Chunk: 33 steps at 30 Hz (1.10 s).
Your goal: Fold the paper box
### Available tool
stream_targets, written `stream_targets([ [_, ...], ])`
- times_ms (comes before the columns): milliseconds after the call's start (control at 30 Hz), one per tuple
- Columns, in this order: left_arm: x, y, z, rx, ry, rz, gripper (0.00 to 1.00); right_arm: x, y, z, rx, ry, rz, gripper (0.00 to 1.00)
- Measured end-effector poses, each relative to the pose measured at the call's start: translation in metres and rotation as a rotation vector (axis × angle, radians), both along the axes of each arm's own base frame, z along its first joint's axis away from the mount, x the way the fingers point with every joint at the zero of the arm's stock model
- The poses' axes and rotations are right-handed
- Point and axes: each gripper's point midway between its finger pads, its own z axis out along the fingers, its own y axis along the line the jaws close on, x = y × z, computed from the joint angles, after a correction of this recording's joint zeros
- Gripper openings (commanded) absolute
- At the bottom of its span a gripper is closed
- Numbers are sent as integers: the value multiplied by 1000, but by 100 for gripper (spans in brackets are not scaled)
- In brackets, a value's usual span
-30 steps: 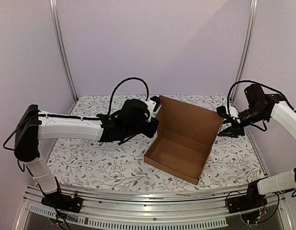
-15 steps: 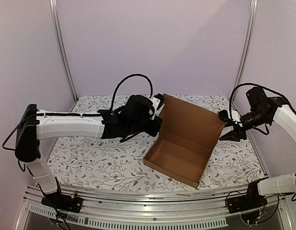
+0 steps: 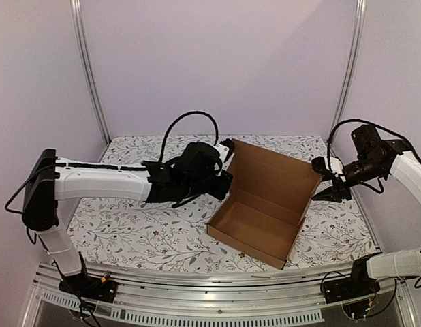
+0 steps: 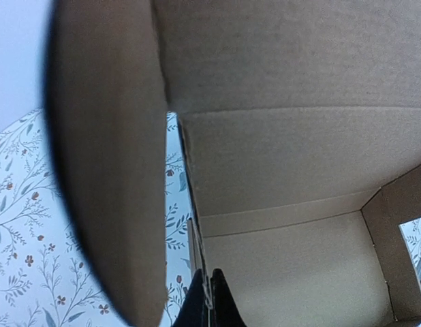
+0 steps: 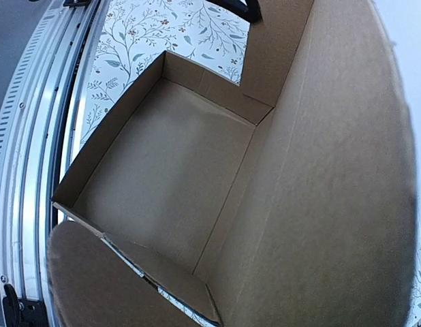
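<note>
On floral tablecloth (image 3: 129, 231) (lilac walls (image 3: 217, 61)): paper box (image 3: 255, 228), lid (image 3: 272, 174) seemingly upright.

there is one brown cardboard paper box (image 3: 261, 204) and one table (image 3: 142, 231) with a floral covering. two white robot arms are in view: one left arm (image 3: 101, 182) and one right arm (image 3: 409, 167).

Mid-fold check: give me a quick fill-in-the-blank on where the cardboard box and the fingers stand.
The plain brown corrugated cardboard box rests on a ___-patterned table cover.
Its lid is ___, not closed.
The left fingers are ___ on its side wall.
Missing: floral; open; shut.
</note>
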Motion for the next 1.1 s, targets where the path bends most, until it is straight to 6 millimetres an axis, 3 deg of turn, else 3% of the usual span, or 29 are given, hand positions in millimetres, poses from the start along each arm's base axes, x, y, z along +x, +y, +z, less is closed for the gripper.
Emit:
stream_targets([
  [300, -25, 2, -16, -46, -18, 6, 0, -20, -2, -7, -19, 25, 45, 59],
  [533, -46, 11, -24, -61, -66, -11, 0, -48, -8, -12, -51, 28, 97, 60],
  [800, -54, 19, -30, -105, -96, -21, 0, -77, -16, -24, -97, 42, 137, 62],
  [967, -62, 9, -36, -122, -122, -40, 14, -87, -16, -30, -93, 61, 140, 63],
  [1100, -83, 18, -77, -23, -82, -88, 24, -93, -18, -32, -99, 51, 141, 64],
])
